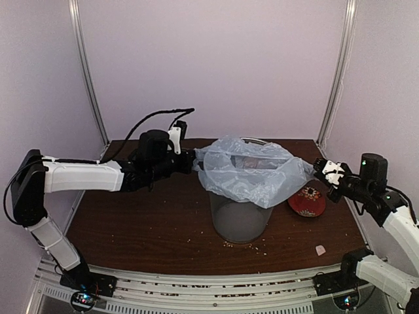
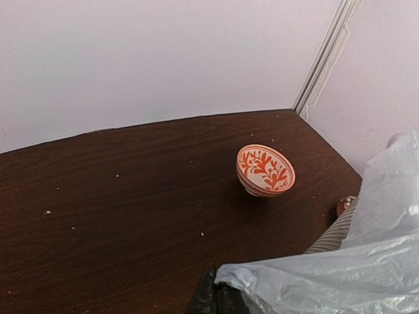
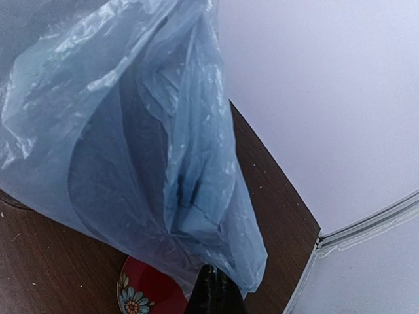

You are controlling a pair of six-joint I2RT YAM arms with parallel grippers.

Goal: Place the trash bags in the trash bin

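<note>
- step rn: trash bag (image 1: 252,171) is spread over the mouth of the trash bin (image 1: 239,219), draped on top w/ a flap hanging down the front
- left gripper (image 1: 194,160) is pinched tight on the bag's left edge, right gripper (image 1: 319,167) clamped on the right edge, plastic pulled between em
- next imo: bring both edges down + inward so the bag sinks into the bin, w/o tipping it
- hard to see: bin rim is mostly under plastic, fingertips are buried, can't tell how much is inside. red dish (image 1: 308,201) is partly behind the bag
</note>
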